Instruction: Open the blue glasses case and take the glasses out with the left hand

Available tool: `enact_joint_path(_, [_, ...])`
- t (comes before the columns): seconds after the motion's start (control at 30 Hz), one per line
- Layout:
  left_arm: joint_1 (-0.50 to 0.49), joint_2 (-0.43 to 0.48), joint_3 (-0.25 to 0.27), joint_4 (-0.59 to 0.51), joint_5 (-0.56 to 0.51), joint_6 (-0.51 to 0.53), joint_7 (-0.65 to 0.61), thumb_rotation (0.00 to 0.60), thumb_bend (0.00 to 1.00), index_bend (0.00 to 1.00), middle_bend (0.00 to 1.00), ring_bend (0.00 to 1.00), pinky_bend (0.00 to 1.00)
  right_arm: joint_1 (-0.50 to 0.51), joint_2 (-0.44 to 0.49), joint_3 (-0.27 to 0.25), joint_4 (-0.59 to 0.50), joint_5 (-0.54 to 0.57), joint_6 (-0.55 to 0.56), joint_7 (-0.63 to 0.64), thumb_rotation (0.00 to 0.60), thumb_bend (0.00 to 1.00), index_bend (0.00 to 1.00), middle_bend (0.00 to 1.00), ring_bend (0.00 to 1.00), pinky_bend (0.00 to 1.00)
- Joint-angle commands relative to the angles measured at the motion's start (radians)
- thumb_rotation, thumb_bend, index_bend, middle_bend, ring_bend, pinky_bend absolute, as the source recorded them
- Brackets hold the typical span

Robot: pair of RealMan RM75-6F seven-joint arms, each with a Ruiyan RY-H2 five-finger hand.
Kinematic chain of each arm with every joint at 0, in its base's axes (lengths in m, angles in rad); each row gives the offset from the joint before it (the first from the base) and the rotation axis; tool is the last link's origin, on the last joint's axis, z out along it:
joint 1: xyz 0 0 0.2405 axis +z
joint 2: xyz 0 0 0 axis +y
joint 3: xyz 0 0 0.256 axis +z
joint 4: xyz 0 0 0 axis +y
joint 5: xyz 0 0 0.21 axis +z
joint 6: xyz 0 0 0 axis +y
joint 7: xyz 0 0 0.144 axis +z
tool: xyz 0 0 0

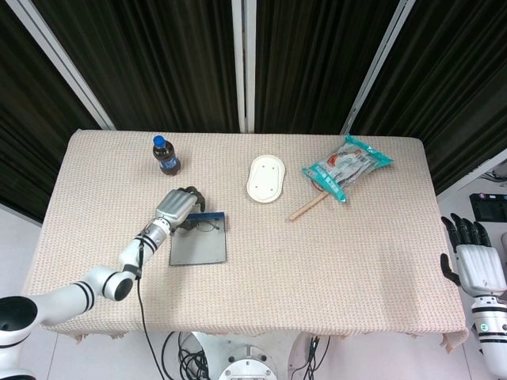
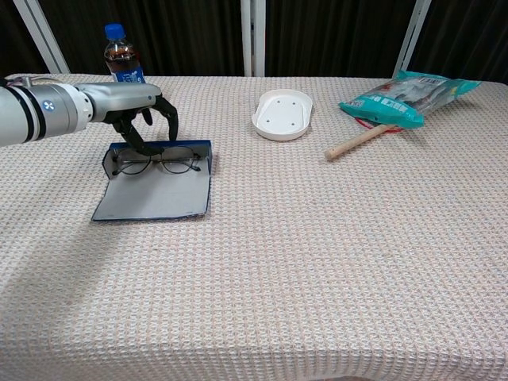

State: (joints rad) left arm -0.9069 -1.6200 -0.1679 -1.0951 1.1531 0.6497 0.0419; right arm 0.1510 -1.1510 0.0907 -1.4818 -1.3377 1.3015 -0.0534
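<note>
Glasses (image 2: 156, 163) lie in the opened blue glasses case (image 2: 155, 190), at the table's (image 2: 317, 262) left part. Your left robot hand (image 2: 147, 119) arches over them with fingers spread, holding nothing yet. Bring thumb and one finger down on the frame's bridge, not the lenses, then lift straight up. Keep away from the cola bottle (image 2: 121, 57) behind; toward the front there is free room. Your right robot hand (image 1: 474, 257) waits open beside the table.
</note>
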Motion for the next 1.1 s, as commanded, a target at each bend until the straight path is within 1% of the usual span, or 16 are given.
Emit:
enact_joint_path(0.03, [-0.003, -0.004, 0.000, 0.006, -0.006, -0.004, 0.006, 0.600, 0.38, 0.46, 0.28, 0.12, 0.26, 0.000, 0.000, 0.000, 0.001, 0.000, 0.000, 0.001, 0.600, 0.51, 0.00, 0.00, 0.00, 0.00])
enact_joint_path(0.27, [-0.005, -0.010, 0.001, 0.020, -0.020, -0.010, 0.019, 0.600, 0.40, 0.49, 0.29, 0.12, 0.26, 0.001, -0.001, 0.001, 0.004, 0.001, 0.000, 0.003, 0.600, 0.51, 0.00, 0.00, 0.00, 0.00])
enact_joint_path(0.37, [-0.004, -0.011, 0.001, 0.021, -0.024, -0.012, 0.017, 0.600, 0.40, 0.53, 0.29, 0.12, 0.26, 0.001, -0.001, 0.002, 0.003, -0.001, 0.001, 0.003, 0.600, 0.51, 0.00, 0.00, 0.00, 0.00])
enact_joint_path(0.5, [0.002, -0.012, -0.003, 0.017, -0.005, 0.016, 0.004, 0.600, 0.42, 0.59, 0.31, 0.12, 0.26, 0.001, -0.001, 0.001, 0.003, -0.003, 0.003, 0.002, 0.600, 0.51, 0.00, 0.00, 0.00, 0.00])
enact_joint_path(0.77, [0.016, -0.004, -0.008, 0.002, 0.049, 0.079, -0.033, 0.600, 0.42, 0.61, 0.33, 0.12, 0.26, 0.001, -0.003, 0.001, 0.002, -0.007, 0.006, 0.001, 0.600, 0.51, 0.00, 0.00, 0.00, 0.00])
enact_joint_path(0.97, [0.038, -0.027, 0.006, 0.032, 0.141, 0.202, -0.053, 0.600, 0.42, 0.61, 0.34, 0.12, 0.26, -0.001, -0.004, 0.001, 0.004, -0.007, 0.008, 0.002, 0.600, 0.51, 0.00, 0.00, 0.00, 0.00])
enact_joint_path(1.1, [0.059, -0.053, 0.016, 0.071, 0.206, 0.296, -0.101, 0.600, 0.42, 0.61, 0.34, 0.12, 0.26, -0.001, -0.003, 0.000, 0.003, -0.007, 0.009, 0.002, 0.600, 0.51, 0.00, 0.00, 0.00, 0.00])
